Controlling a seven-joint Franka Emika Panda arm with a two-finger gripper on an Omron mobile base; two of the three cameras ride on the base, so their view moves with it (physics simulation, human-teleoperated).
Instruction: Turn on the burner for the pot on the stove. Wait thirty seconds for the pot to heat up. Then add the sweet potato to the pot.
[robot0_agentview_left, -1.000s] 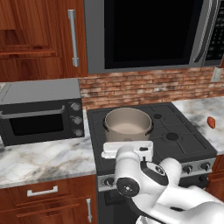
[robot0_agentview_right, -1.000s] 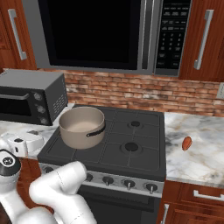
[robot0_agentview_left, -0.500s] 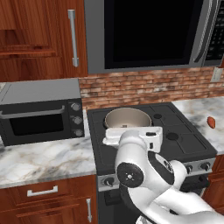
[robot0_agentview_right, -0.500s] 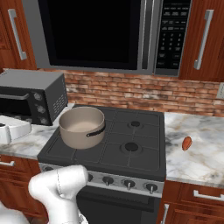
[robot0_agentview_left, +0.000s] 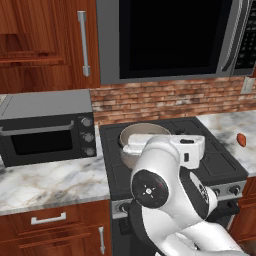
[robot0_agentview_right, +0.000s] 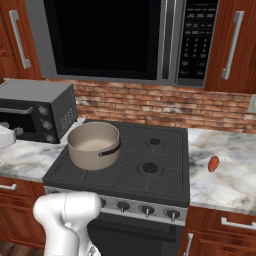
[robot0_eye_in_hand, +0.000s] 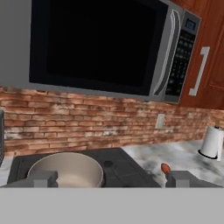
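Observation:
The grey-beige pot (robot0_agentview_right: 94, 144) stands on the front-left burner (robot0_agentview_right: 64, 169) of the black stove (robot0_agentview_right: 167, 150); no flame shows around its base. Black knobs (robot0_agentview_right: 146, 210) line the steel front strip. The sweet potato (robot0_agentview_right: 214, 163) lies on the marble counter right of the stove. In the hand view my gripper (robot0_eye_in_hand: 111, 180) is open and empty, its fingertips (robot0_eye_in_hand: 43, 178) far apart, looking level over the pot (robot0_eye_in_hand: 65, 169) and the sweet potato (robot0_eye_in_hand: 165, 168) toward the brick wall. In the left base view my arm covers the front of the pot (robot0_agentview_left: 142, 132); the sweet potato (robot0_agentview_left: 241, 139) lies far right.
A grey toaster oven (robot0_agentview_right: 35, 110) stands on the counter left of the stove. The microwave (robot0_eye_in_hand: 100, 43) hangs above the cooktop. A paper towel roll (robot0_eye_in_hand: 212, 142) stands at the far right of the counter. Wooden cabinets (robot0_agentview_left: 45, 45) flank the microwave.
The jaws have gone from shut to wide open. The hand has risen from the stove's front strip and now hangs higher, in front of the pot.

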